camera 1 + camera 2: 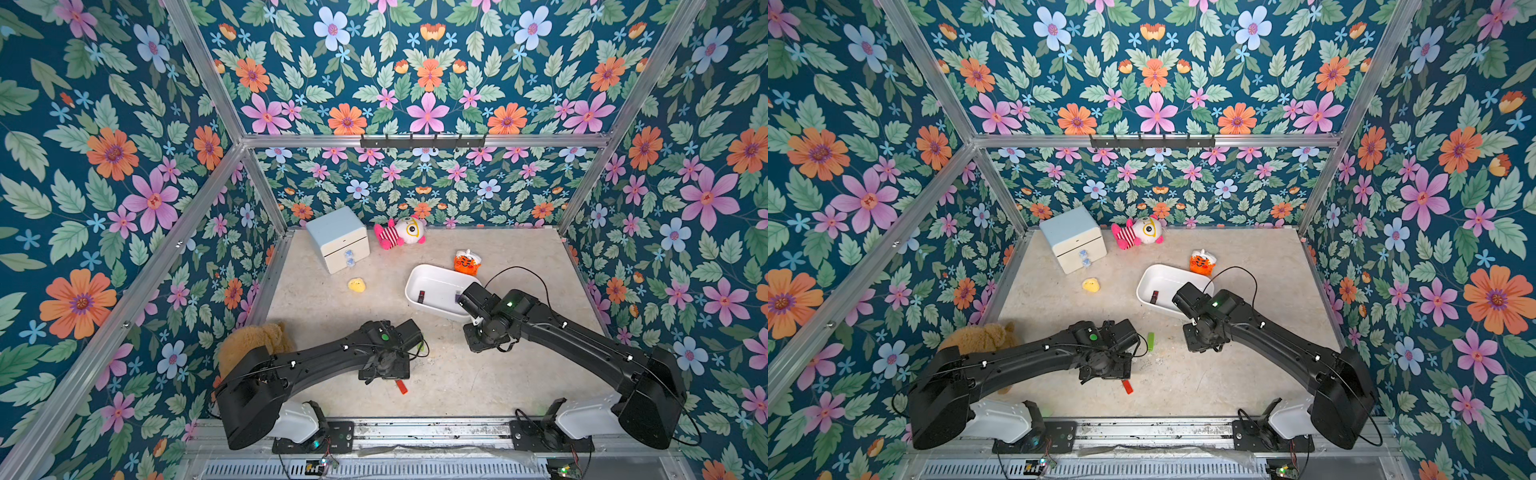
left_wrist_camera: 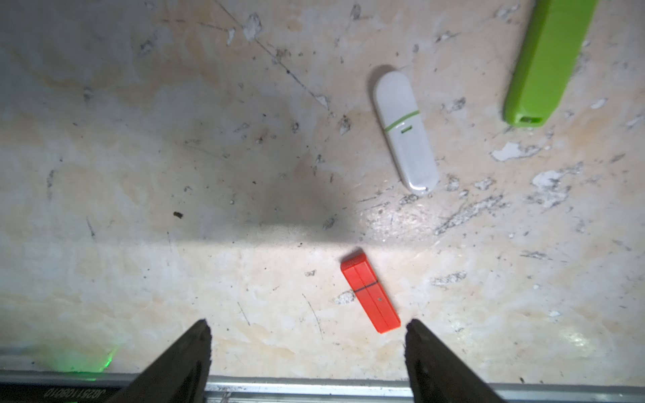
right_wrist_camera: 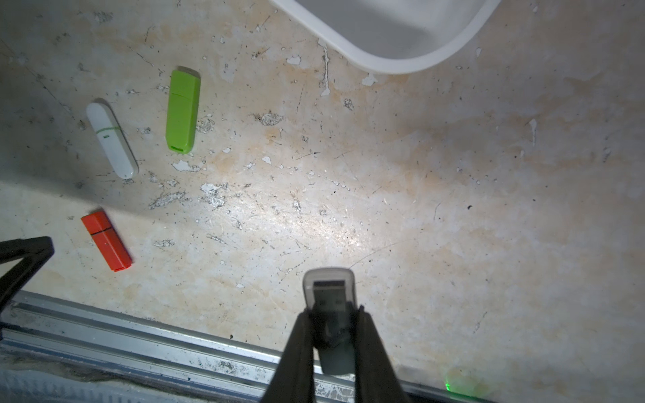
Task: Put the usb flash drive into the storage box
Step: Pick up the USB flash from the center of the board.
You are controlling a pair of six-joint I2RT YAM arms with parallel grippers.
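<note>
My right gripper (image 3: 331,312) is shut on a grey usb flash drive (image 3: 328,284) with a clear cap, held above the table just in front of the storage box (image 1: 419,276), a shallow white tub. In both top views a dark flash drive (image 1: 1154,296) lies inside the tub. My left gripper (image 2: 309,324) is open and points down over the table, empty. A red flash drive (image 2: 370,291) lies just inside one of its fingertips. A white flash drive (image 2: 405,132) and a green one (image 2: 548,59) lie beyond it.
A pale-blue-topped drawer cabinet (image 1: 338,239) stands at the back left, with a pink and white plush (image 1: 401,232), an orange plush (image 1: 467,262) behind the tub and a small yellow toy (image 1: 356,285). A brown plush (image 1: 253,343) lies by the left arm. A metal rail (image 2: 314,382) borders the front.
</note>
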